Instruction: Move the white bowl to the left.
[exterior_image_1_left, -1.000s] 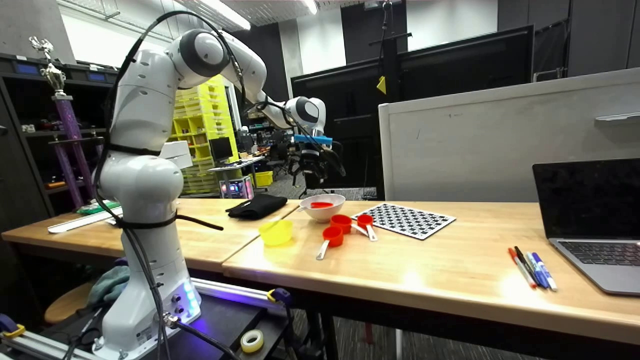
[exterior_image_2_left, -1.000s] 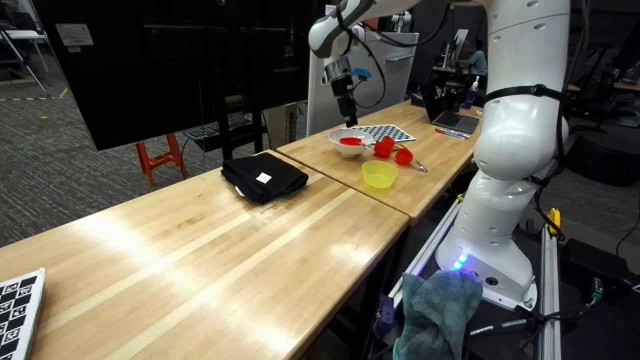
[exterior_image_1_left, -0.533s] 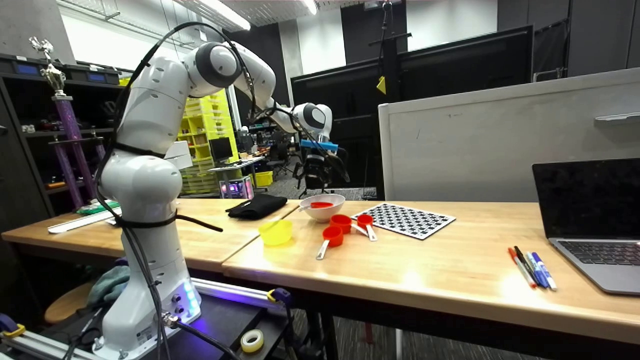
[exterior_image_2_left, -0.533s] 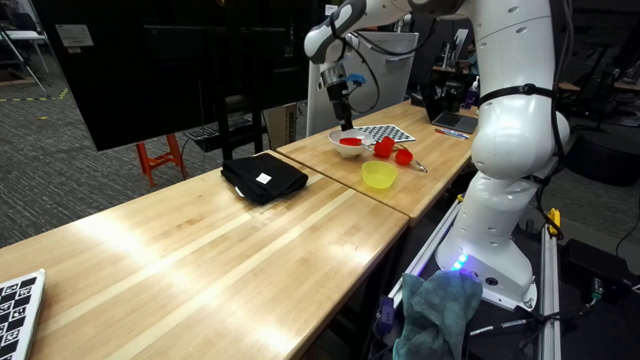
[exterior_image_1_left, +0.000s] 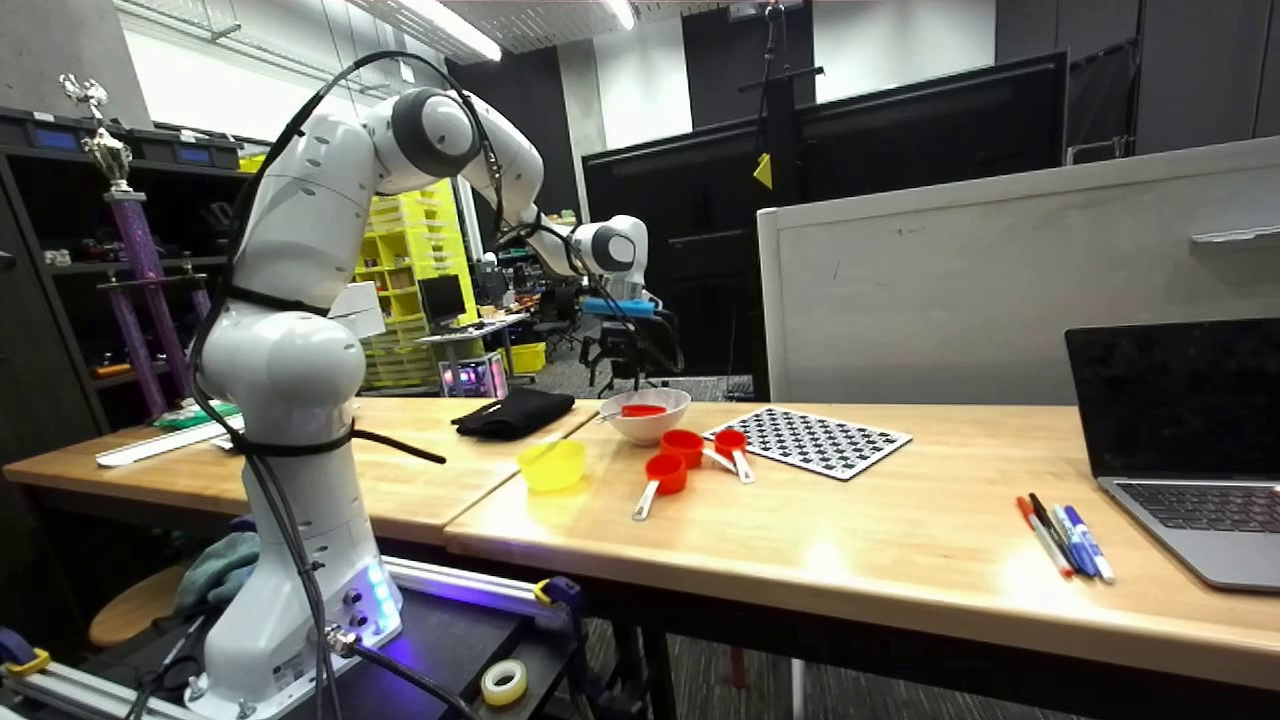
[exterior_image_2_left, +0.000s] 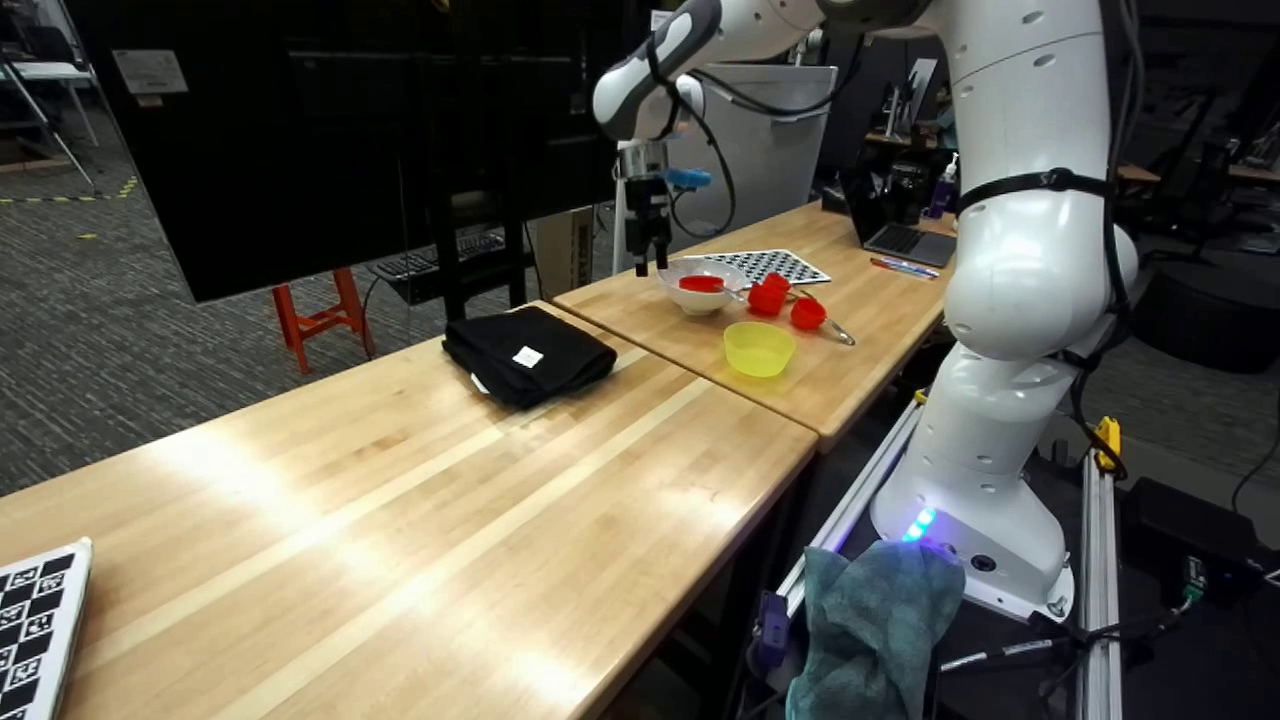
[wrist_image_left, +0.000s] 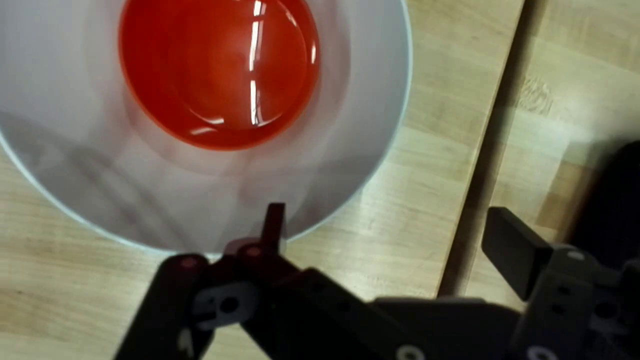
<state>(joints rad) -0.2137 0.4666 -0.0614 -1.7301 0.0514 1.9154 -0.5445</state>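
The white bowl (exterior_image_2_left: 700, 303) stands upright on the table with a red measuring cup (wrist_image_left: 220, 75) lying inside it; the bowl also shows in an exterior view (exterior_image_1_left: 642, 432) and fills the upper left of the wrist view (wrist_image_left: 372, 85). My gripper (wrist_image_left: 387, 215) is open and empty. In the wrist view one finger overlaps the bowl's rim and the other is outside the bowl, past the gap between the tables. In an exterior view the gripper (exterior_image_2_left: 652, 267) hangs pointing down at the bowl's left side, around rim height or above. Contact with the rim cannot be told.
A yellow cup (exterior_image_1_left: 553, 466) and loose red measuring cups (exterior_image_1_left: 666, 472) stand near the bowl. A folded black cloth (exterior_image_2_left: 530, 355) lies on the adjoining table across the gap (wrist_image_left: 487, 160). A checkered board (exterior_image_1_left: 810, 440), pens (exterior_image_1_left: 1065, 538) and a laptop (exterior_image_1_left: 1190, 480) are farther along.
The arm has come lower, and the gripper has shifted left past the bowl's side and turned more upright, so both fingers show apart. The bowl and other objects have not moved.
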